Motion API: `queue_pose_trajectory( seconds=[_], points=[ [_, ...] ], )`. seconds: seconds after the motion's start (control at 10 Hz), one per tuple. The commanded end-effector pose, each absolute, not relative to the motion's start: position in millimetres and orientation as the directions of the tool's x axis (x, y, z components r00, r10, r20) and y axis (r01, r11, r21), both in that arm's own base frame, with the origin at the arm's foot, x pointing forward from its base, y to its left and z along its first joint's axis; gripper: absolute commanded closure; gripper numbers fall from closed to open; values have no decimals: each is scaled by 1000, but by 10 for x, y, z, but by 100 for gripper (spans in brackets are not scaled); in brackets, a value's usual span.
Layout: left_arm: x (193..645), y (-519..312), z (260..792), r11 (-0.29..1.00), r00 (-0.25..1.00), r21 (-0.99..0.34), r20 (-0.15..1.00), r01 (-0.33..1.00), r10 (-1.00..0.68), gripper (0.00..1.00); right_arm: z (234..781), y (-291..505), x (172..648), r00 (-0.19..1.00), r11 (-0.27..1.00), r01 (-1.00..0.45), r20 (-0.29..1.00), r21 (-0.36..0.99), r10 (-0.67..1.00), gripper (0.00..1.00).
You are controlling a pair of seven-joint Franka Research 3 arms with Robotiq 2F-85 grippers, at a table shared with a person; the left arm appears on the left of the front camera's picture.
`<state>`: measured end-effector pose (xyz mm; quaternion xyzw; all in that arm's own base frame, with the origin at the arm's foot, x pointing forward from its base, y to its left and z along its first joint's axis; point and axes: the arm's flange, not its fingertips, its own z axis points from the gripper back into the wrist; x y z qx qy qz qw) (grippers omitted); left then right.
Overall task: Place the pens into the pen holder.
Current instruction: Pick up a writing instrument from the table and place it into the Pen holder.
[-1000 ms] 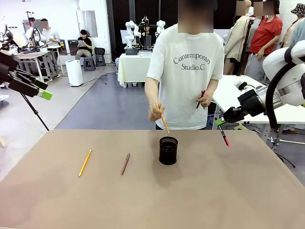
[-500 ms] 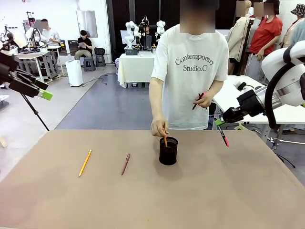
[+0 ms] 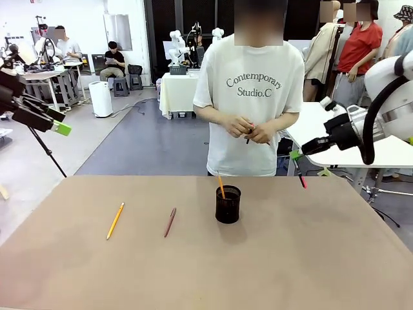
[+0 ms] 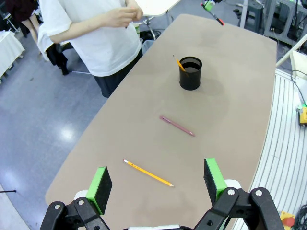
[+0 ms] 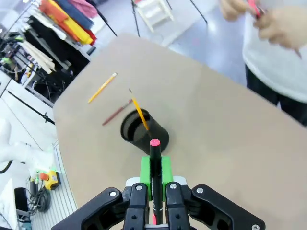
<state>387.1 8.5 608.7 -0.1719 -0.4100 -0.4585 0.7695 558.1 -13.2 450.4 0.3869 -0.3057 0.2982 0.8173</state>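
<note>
Right gripper (image 5: 152, 173) is clamping a pink-tipped pen (image 5: 154, 149) above the table (image 5: 230, 143); left gripper (image 4: 158, 178) is hanging wide open, empty.

Bright, even light — soft shadows, blurred hands.

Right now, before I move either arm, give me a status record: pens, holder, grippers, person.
pen holder: upright, centre, toward the far side
in holder: one orange pencil, leaning
loose on table: yellow pencil; reddish-brown pen, both left of the holder
left gripper: open, empty, raised off the table's left side
right gripper: shut on pink pen, above the far right edge
person's hands: together at the waist, holding another pen
</note>
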Motion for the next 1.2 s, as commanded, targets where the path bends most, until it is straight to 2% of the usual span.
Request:
queue_pose_trajectory(
  seconds=[0.0,0.1,0.4,0.5,0.7,1.0,1.1],
  points=[
    [3883,83,6087,511,227,118,796,851,-562,0,4582,-240,5468,550,449,-794,799,410,242,100],
    [3883,83,6087,511,227,118,796,851,-562,0,4672,-341,5351,483,406,-836,846,369,227,100],
    [3883,83,6087,511,227,118,796,851,-562,0,4886,-701,5004,401,421,-857,897,297,185,100],
    [3883,83,6087,511,227,118,796,851,-562,0,4945,-848,4835,346,388,-883,925,264,158,100],
    [3883,83,6087,511,227,118,796,851,-562,0,5018,-989,4632,296,425,-878,947,219,123,100],
    [3883,83,6087,511,227,118,796,851,-562,0,5038,-1008,4641,323,463,-852,941,244,97,100],
    [3883,83,6087,511,227,118,796,851,-562,0,5091,-1114,4633,332,441,-864,933,242,138,100]
  ],
)
